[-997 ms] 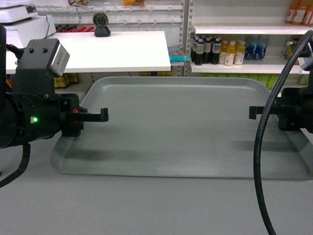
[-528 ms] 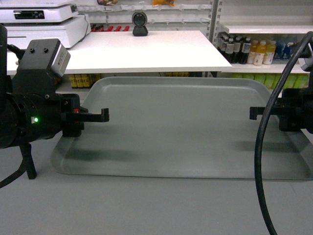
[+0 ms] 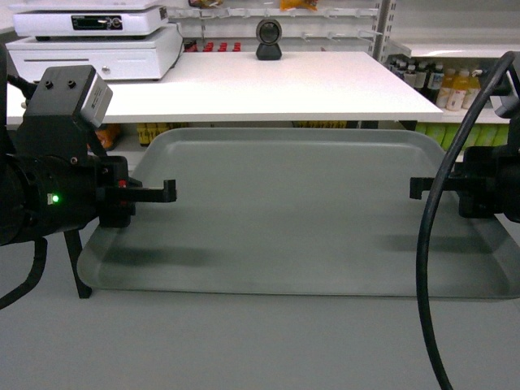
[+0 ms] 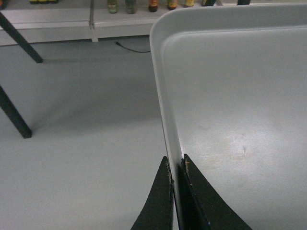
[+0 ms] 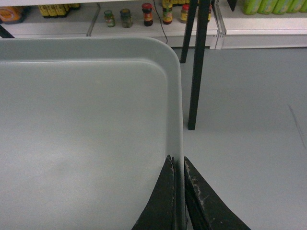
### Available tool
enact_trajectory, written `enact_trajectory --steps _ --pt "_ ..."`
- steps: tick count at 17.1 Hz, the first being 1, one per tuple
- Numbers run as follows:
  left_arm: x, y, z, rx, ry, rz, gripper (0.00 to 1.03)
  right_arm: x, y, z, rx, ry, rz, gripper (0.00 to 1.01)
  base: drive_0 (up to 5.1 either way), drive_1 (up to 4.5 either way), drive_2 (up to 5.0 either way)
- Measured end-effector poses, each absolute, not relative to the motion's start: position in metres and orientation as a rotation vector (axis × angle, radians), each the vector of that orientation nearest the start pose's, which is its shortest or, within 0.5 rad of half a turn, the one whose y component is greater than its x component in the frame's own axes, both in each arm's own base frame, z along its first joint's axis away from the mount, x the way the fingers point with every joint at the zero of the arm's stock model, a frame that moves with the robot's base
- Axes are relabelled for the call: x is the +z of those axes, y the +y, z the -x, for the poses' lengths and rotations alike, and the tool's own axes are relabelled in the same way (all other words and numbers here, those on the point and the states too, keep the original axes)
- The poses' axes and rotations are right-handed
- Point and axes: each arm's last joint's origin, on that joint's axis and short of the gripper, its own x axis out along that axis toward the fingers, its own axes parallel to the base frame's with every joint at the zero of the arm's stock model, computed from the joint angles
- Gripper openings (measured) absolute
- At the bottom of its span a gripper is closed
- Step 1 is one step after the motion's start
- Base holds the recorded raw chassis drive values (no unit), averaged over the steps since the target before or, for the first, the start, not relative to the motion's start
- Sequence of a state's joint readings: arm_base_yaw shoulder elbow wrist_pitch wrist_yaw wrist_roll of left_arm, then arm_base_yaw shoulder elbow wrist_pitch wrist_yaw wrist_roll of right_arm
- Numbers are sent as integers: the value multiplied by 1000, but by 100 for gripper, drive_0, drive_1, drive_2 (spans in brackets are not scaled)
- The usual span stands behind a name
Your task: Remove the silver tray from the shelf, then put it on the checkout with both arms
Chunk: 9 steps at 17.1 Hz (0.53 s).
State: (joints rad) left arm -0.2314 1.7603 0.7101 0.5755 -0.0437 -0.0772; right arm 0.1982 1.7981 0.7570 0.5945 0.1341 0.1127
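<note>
The silver tray (image 3: pixel 292 211) hangs level in front of me over the grey floor, held by its two short ends. My left gripper (image 3: pixel 166 192) is shut on its left rim, and the left wrist view shows the fingers pinching that rim (image 4: pixel 175 163) with the tray (image 4: pixel 230 96) stretching away. My right gripper (image 3: pixel 418 187) is shut on the right rim, which runs between its fingers (image 5: pixel 177 163) in the right wrist view, tray (image 5: pixel 86 120) to the left. The white checkout (image 3: pixel 244 85) lies just beyond the tray's far edge.
A cash register with a scale (image 3: pixel 97 41) and a black scanner (image 3: pixel 269 39) stand at the back of the checkout. A white shelf with bottles (image 3: pixel 455 81) is at the far right. Black table legs (image 5: pixel 197 62) (image 4: pixel 14 115) stand on the floor below.
The checkout has slid rightward across the head view until it spans the tray's far edge, and the bottle shelves have moved off to the right. Both grippers keep their hold on the tray.
</note>
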Motion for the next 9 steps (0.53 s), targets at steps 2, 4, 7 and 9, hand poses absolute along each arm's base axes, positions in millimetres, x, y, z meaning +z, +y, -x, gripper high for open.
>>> enact_trajectory --steps 2,4,7,9 --pt "136 -73 -322 -162 473 9 3 139 65 -336 42 438 -37 3 0 0 0" --pt "136 -74 -321 -167 477 7 3 138 65 -336 41 441 -36 3 0 0 0" --pt "136 -76 -321 -170 474 7 3 138 64 -336 39 442 -36 3 0 0 0" --pt "136 -76 -321 -170 474 7 3 138 63 -336 36 442 -37 3 0 0 0"
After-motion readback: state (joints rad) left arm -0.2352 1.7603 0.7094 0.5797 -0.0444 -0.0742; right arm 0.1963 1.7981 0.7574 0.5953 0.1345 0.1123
